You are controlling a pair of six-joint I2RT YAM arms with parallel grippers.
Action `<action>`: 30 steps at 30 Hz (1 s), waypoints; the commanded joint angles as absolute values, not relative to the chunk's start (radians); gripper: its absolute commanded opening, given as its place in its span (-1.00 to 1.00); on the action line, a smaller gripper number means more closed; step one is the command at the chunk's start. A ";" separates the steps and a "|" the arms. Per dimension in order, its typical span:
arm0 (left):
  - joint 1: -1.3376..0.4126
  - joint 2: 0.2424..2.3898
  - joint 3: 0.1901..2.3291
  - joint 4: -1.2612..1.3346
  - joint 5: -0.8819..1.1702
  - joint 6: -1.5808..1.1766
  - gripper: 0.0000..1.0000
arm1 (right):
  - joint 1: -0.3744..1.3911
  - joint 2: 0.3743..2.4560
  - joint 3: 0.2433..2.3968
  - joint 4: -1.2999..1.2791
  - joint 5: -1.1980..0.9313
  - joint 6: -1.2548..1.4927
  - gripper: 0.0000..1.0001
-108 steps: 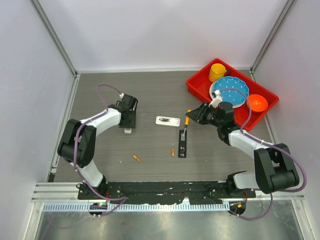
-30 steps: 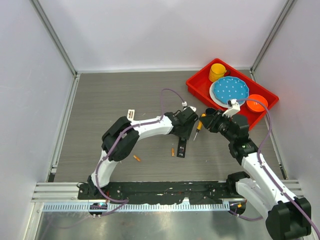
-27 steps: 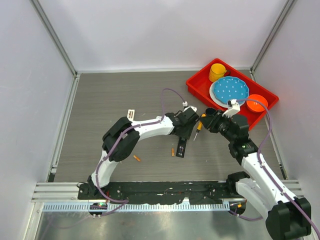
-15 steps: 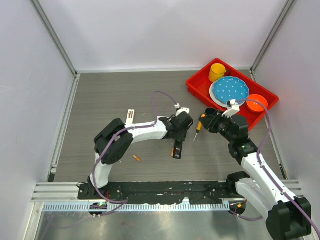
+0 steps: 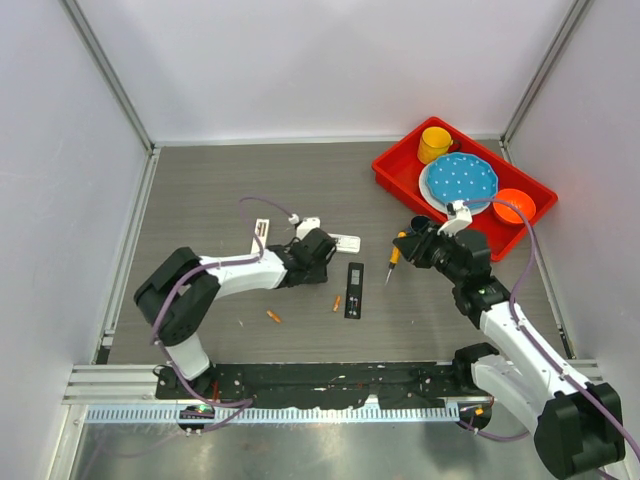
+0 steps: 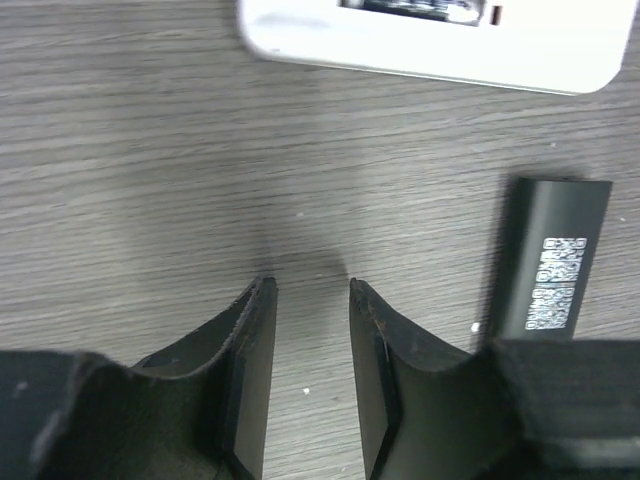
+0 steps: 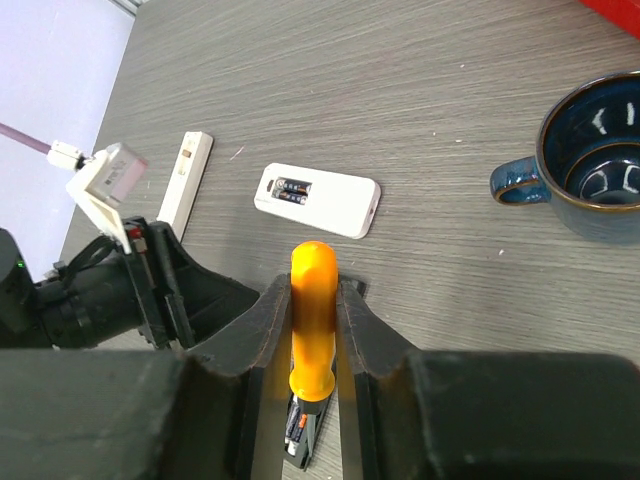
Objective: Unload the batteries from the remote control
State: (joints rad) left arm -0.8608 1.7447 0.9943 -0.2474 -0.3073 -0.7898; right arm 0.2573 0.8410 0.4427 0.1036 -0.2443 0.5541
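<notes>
My right gripper (image 5: 404, 246) is shut on the orange-handled screwdriver (image 7: 313, 320), its tip hanging above the table. Below it lies the black remote control (image 5: 354, 290), with its batteries (image 7: 303, 445) showing in the open compartment. The white remote control (image 5: 341, 242) lies open with dark batteries (image 7: 293, 190) inside. Two loose orange batteries lie on the table, one (image 5: 337, 303) beside the black remote and one (image 5: 273, 317) further left. My left gripper (image 5: 311, 250) is open and empty, low over the table (image 6: 311, 290), near the white remote (image 6: 430, 45) and the black remote (image 6: 550, 260).
A second white remote control (image 5: 261, 229) lies left of my left gripper. A dark blue mug (image 7: 592, 165) stands by my right gripper. A red tray (image 5: 395, 170) at the back right holds a yellow cup (image 5: 435, 143), a blue plate (image 5: 460, 180) and an orange bowl (image 5: 514, 206).
My left gripper has drawn back to the left, off the black remote, uncovering the white remote. The black remote and the orange battery beside it have shifted slightly. My right gripper still holds the screwdriver.
</notes>
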 commanded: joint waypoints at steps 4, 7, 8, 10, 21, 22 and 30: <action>-0.834 1.631 0.894 -0.069 -0.282 -0.792 -0.03 | 0.270 0.864 0.446 0.183 -0.236 0.538 -0.97; -0.838 1.644 0.936 -0.077 -0.226 -0.678 0.06 | 0.270 0.877 0.449 0.184 -0.232 0.538 -0.97; -0.838 1.647 0.962 -0.078 -0.209 -0.617 -0.06 | 0.270 0.879 0.449 0.184 -0.232 0.540 -0.97; -0.844 1.666 0.991 -0.083 -0.167 -0.571 -0.17 | 0.270 0.879 0.448 0.186 -0.233 0.543 -0.97; -0.966 1.914 1.313 -0.214 -0.071 -0.328 -1.00 | 0.270 0.877 0.442 0.167 -0.213 0.534 -0.97; -0.977 1.933 1.345 -0.218 -0.075 -0.319 -1.00 | 0.270 0.877 0.443 0.164 -0.210 0.532 -0.97; -1.008 2.049 1.414 -0.282 -0.178 -0.314 -1.00 | 0.268 0.870 0.443 0.141 -0.183 0.525 -0.98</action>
State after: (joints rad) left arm -1.0073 2.0277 1.3758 -0.2249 -0.1078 -0.3458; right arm 0.2619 0.8837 0.4385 0.1085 -0.2024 0.5449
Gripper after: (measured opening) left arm 0.011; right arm 0.250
